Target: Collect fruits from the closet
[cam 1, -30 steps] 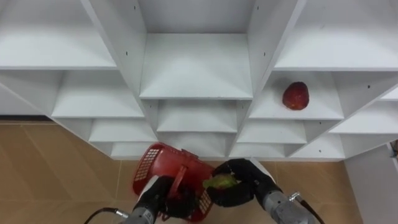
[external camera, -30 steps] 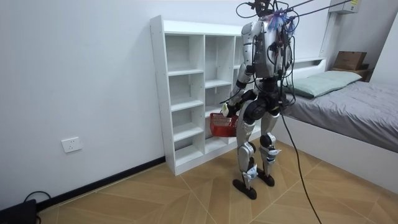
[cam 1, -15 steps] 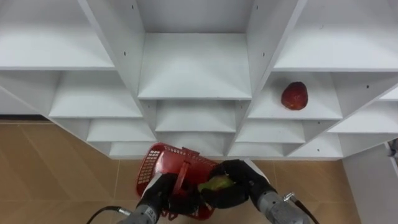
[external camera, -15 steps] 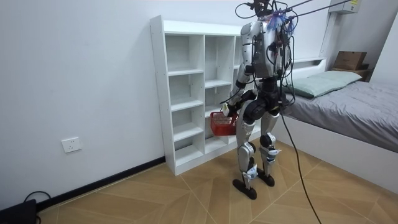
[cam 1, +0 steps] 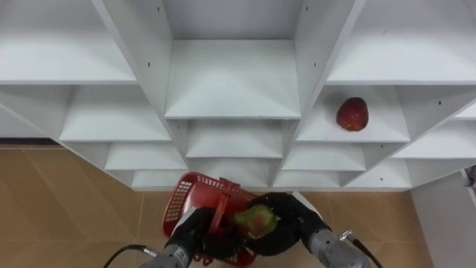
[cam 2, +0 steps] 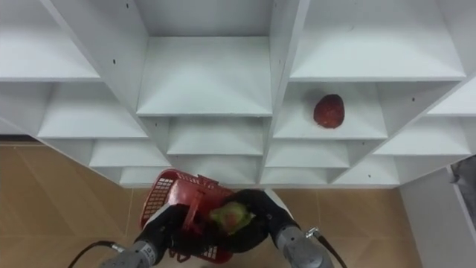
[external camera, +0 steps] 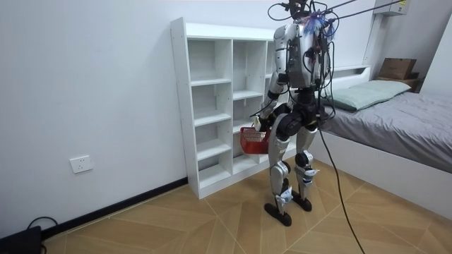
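— What's the left eye view giving you?
— Left robot hand point(cam 1: 195, 232) is gripping the red basket point(cam 1: 197, 199) by its handle, low down in front of the closet point(cam 1: 234, 78). Right robot hand point(cam 1: 291, 223) is curling round a greenish fruit point(cam 1: 256, 219), holding it right at the basket's mouth. Can't tell if the fruit's touching the handle.
— Any more fruit?
— Yep, a red fruit point(cam 1: 352, 114) is sitting on a shelf in the closet's right column, well apart from both hands.
— Room view?
— Robot's standing upright facing the closet, arms bent low, w/ the basket hanging at about hip level btw it and the shelves. A bed point(external camera: 395, 120) is lying behind it.
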